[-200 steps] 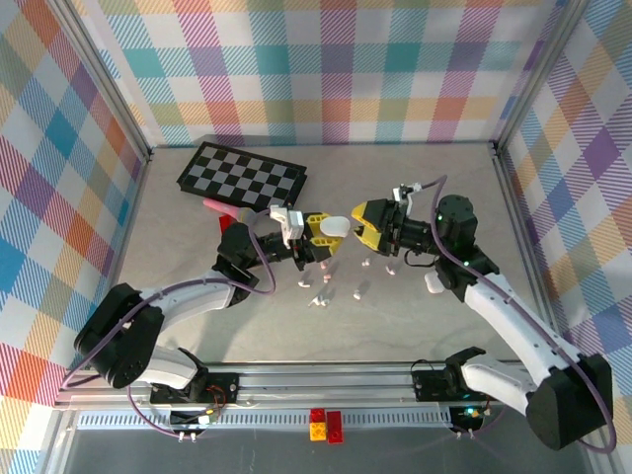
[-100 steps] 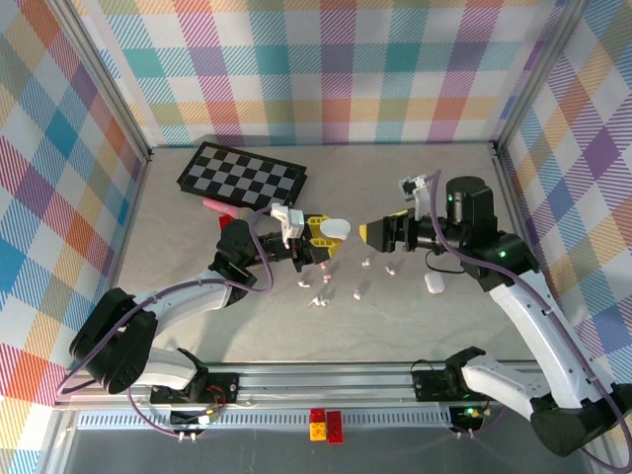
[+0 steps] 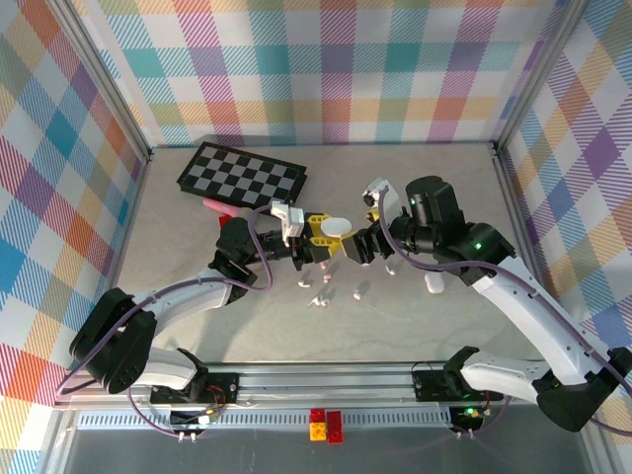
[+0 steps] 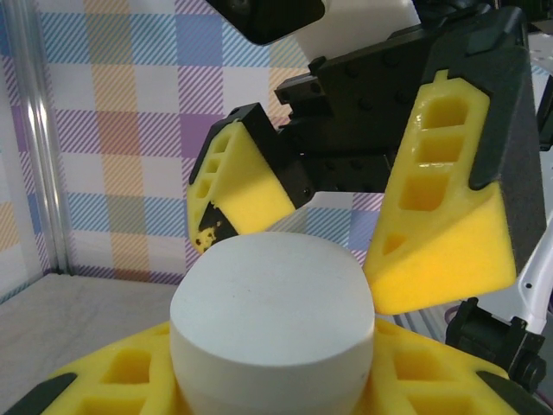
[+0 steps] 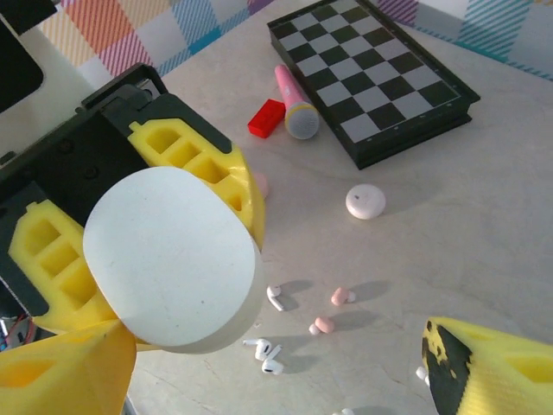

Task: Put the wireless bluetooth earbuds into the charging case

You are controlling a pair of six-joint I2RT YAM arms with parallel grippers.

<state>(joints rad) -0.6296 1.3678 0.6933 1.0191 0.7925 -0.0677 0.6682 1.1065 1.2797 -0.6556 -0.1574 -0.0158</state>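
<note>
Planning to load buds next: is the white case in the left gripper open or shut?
Shut: the white case is one smooth pebble, no lid raised, clamped in the left gripper.

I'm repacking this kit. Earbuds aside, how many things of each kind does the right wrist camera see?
White cases: 2 (held case, loose case)
Checkerboard: 1
Pink stick with grey tip: 1
Red block: 1
Total: 5, leaving out a half-hidden pink thing.

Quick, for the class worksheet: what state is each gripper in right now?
Left gripper: closed on the white case.
Right gripper: open, jaws spread near that case, holding nothing.
</note>
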